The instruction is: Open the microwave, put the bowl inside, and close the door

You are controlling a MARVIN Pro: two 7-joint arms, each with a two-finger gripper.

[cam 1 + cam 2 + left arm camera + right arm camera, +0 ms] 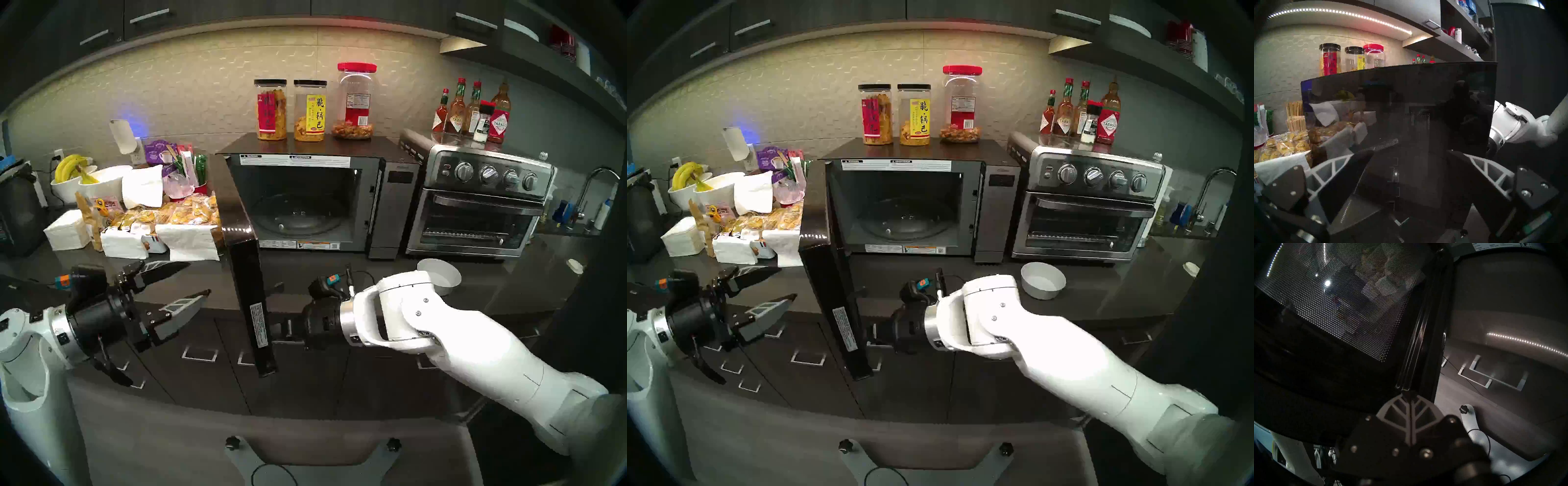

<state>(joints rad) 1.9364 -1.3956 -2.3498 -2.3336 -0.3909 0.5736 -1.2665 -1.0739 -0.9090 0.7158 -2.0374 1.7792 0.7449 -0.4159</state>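
The black microwave (393,210) stands open on the counter, its glass turntable (298,217) bare. Its door (247,288) is swung out to the left, edge-on toward me. My right gripper (280,331) is shut, and its joined fingertips (1407,394) rest against the door's inner frame below the mesh window (1349,307). My left gripper (198,278) hangs open left of the door, facing the outer glass (1407,110) and holding nothing. The small white bowl (441,276) sits on the counter behind my right wrist, in front of the toaster oven; it shows fully in the other head view (1043,281).
A steel toaster oven (475,210) with sauce bottles (471,112) on top stands right of the microwave. Three snack jars (308,108) sit on the microwave. Snack packets, napkins (66,232) and banana bowls (73,176) crowd the counter at left. A faucet (597,190) is far right.
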